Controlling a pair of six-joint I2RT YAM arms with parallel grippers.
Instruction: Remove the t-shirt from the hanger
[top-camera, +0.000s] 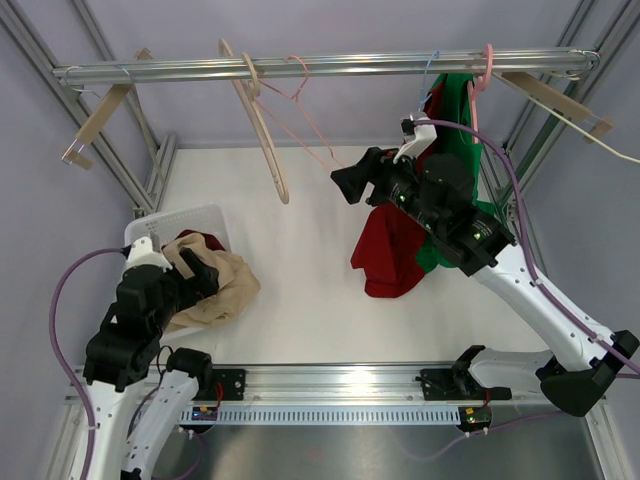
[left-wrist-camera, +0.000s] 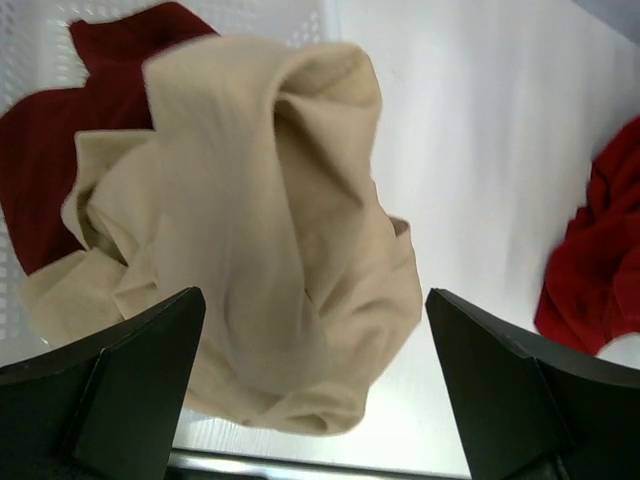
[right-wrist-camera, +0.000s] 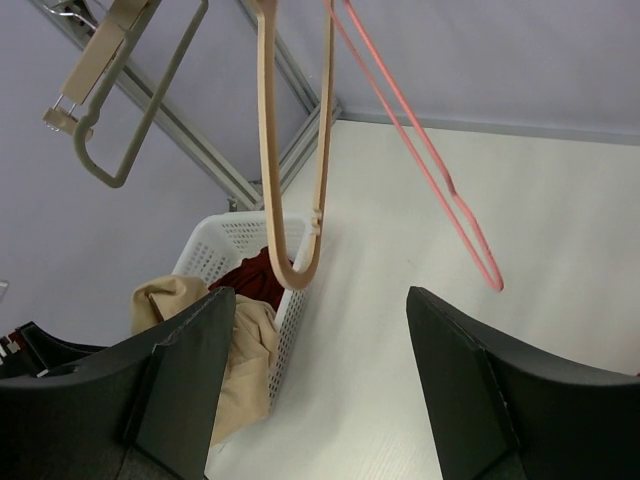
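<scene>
Overhead, green t-shirt (top-camera: 458, 100) half hidden behind right arm (top-camera: 530, 290), both jaws apart, empty.

Two hands. Four garments: one green t-shirt (top-camera: 455, 120) behind the right hand (top-camera: 345, 185), one red garment (top-camera: 385, 255) beneath it, one beige garment (left-wrist-camera: 270, 250) and one dark red garment (left-wrist-camera: 60, 170) under the left hand (left-wrist-camera: 312, 300). One basket (top-camera: 205, 217). Three bare hangers (right-wrist-camera: 295, 150) ahead of the right hand.

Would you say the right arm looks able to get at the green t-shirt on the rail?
Probably yes: the green t-shirt hangs right beside the right arm, nothing between them, and its end effector is open. It faces the bare hangers, though, so it would need to turn back.
</scene>
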